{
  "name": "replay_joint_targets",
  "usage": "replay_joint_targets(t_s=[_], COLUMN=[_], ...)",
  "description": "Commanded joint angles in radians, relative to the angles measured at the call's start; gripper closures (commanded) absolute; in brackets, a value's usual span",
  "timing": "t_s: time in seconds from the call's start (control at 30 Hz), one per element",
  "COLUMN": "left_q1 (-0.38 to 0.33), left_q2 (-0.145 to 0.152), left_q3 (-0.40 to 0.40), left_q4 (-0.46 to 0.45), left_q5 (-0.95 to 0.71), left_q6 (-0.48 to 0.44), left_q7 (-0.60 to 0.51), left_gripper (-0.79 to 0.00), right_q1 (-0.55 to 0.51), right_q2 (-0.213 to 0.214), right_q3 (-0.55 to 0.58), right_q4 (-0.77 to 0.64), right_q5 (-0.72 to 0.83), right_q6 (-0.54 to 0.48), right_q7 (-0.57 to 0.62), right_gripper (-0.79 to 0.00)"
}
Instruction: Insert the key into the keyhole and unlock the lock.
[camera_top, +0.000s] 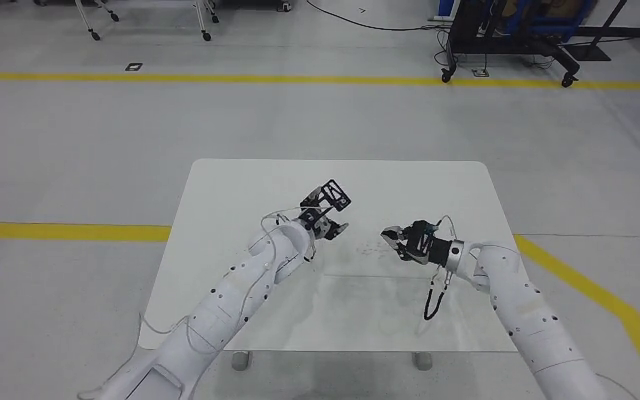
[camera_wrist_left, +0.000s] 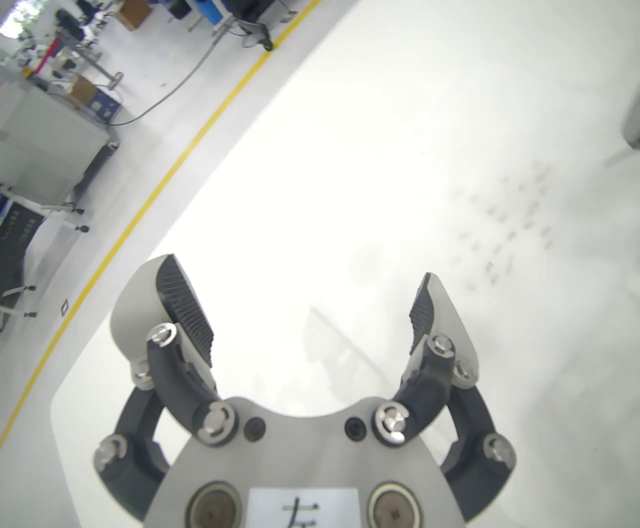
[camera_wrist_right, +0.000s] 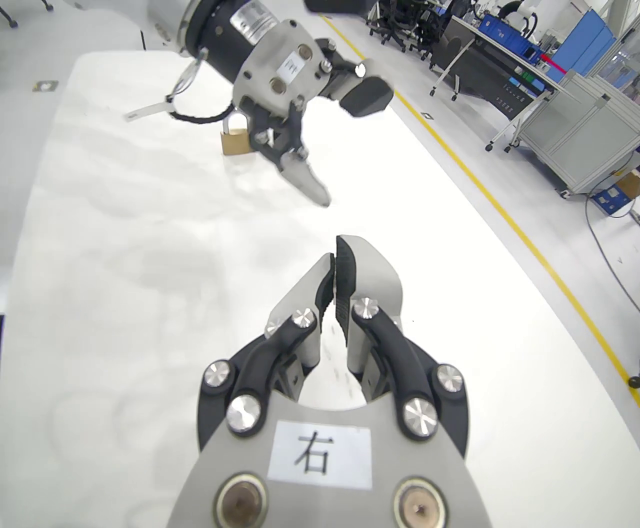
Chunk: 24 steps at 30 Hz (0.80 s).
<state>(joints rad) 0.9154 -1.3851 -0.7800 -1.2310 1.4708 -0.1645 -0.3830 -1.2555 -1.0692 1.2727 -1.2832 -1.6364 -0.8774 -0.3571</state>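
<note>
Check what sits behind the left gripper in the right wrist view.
A brass padlock, shackle up, one edge hidden by the left gripper.

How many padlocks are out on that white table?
1. A brass padlock sits on the table, partly covered by the open left gripper in the right wrist view. The arm may hide more.

Left arm (camera_top: 235, 300), right arm (camera_top: 525, 310): glossy white rounded shells; black cable (camera_top: 432, 297) at right wrist. Left gripper (camera_wrist_left: 299, 272), right gripper (camera_wrist_right: 336, 250): silver plates, black linkages, ribbed black pads (camera_wrist_left: 182, 300), silver screws (camera_wrist_right: 420, 417), white character label (camera_wrist_right: 320, 455).
</note>
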Motion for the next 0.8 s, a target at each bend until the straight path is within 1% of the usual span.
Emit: replay_joint_targets(t_s=[0.0, 0.17, 0.23, 0.27, 0.33, 0.37, 0.47, 0.53, 0.57, 0.6, 0.63, 0.7, 0.77], left_q1=[0.000, 0.000, 0.029, 0.052, 0.100, 0.128, 0.198, 0.231, 0.243, 0.248, 0.249, 0.249, 0.249], left_q2=[0.000, 0.000, 0.005, 0.010, 0.025, 0.033, 0.053, 0.061, 0.064, 0.066, 0.067, 0.067, 0.067], left_q3=[0.003, 0.003, -0.021, -0.053, -0.133, -0.182, -0.311, -0.375, -0.400, -0.411, -0.413, -0.413, -0.413], left_q4=[0.013, 0.013, 0.006, -0.005, -0.030, -0.047, -0.090, -0.101, -0.100, -0.102, -0.102, -0.102, -0.102], left_q5=[0.002, 0.002, -0.003, -0.041, -0.121, -0.195, -0.424, -0.564, -0.629, -0.663, -0.673, -0.673, -0.673], left_q6=[-0.001, -0.001, 0.031, 0.039, 0.037, 0.017, -0.122, -0.215, -0.242, -0.275, -0.288, -0.288, -0.288], left_q7=[0.000, 0.000, 0.040, 0.086, 0.166, 0.210, 0.285, 0.306, 0.311, 0.297, 0.292, 0.292, 0.292], left_gripper=[-0.785, -0.785, -0.785, -0.785, -0.785, -0.785, -0.785, -0.785, -0.785, -0.785, -0.785, -0.785, -0.785], right_q1=[0.001, 0.001, -0.007, -0.008, -0.007, -0.002, 0.012, 0.022, 0.021, 0.028, 0.041, 0.047, 0.047], right_q2=[0.000, 0.000, -0.002, -0.005, -0.013, -0.018, -0.035, -0.046, -0.053, -0.058, -0.060, -0.063, -0.063], right_q3=[-0.001, -0.001, -0.009, -0.014, -0.019, -0.021, -0.031, -0.046, -0.061, -0.072, -0.078, -0.089, -0.089], right_q4=[0.001, 0.001, 0.002, 0.001, 0.021, 0.032, 0.067, 0.084, 0.097, 0.111, 0.115, 0.110, 0.110], right_q5=[-0.004, -0.004, 0.012, 0.031, 0.134, 0.193, 0.427, 0.604, 0.732, 0.843, 0.915, 1.041, 1.041], right_q6=[0.005, 0.005, 0.006, 0.018, 0.013, 0.010, -0.002, -0.006, -0.033, -0.042, -0.025, -0.003, -0.003], right_q7=[0.001, 0.001, 0.010, 0.025, 0.035, 0.050, 0.113, 0.180, 0.210, 0.262, 0.325, 0.400, 0.400], right_gripper=[0.000, 0.000, 0.000, 0.000, 0.000, 0.000, 0.000, 0.000, 0.000, 0.000, 0.000, 0.000, 0.000])
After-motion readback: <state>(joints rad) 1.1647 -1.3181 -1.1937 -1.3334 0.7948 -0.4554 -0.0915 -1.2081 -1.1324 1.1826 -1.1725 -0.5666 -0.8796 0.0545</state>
